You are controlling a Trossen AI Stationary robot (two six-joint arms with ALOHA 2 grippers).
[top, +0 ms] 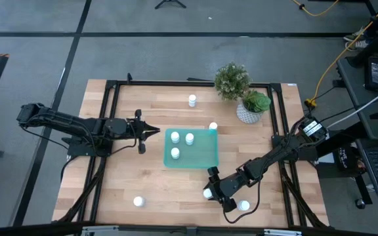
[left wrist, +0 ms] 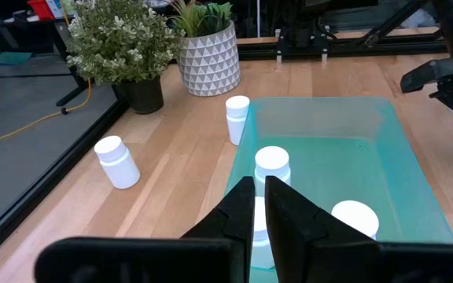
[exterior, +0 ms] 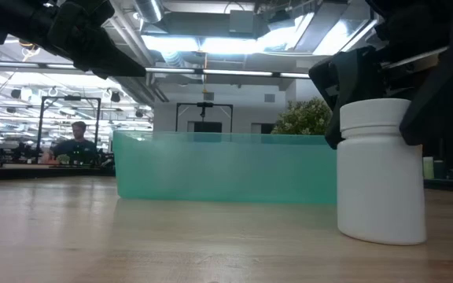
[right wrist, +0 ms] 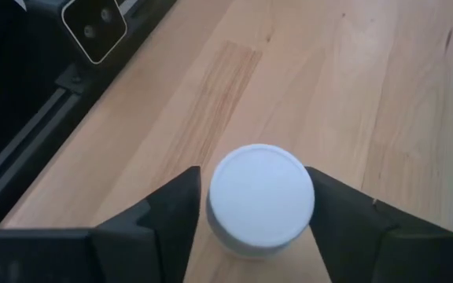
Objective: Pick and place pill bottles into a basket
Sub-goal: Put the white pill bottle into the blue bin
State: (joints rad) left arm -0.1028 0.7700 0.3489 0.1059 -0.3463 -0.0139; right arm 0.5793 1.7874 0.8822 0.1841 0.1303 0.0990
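So the right gripper (right wrist: 258, 216) sits spread around a pill bottle (right wrist: 262, 196) at the basket's (top: 202, 160) five o'clock, ready to pinch; left gripper (left wrist: 258, 206) waits pressed together at nine o'clock.

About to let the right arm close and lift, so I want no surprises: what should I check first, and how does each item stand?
1. Bottle sits between the right gripper fingers: ok.
2. Bottle upright on the table: ok.
3. Fingers touching the bottle: cannot tell.
4. Basket has free room beside its three bottles: ok.
5. Left gripper shut, at the basket's left edge, off the right arm's path: ok.
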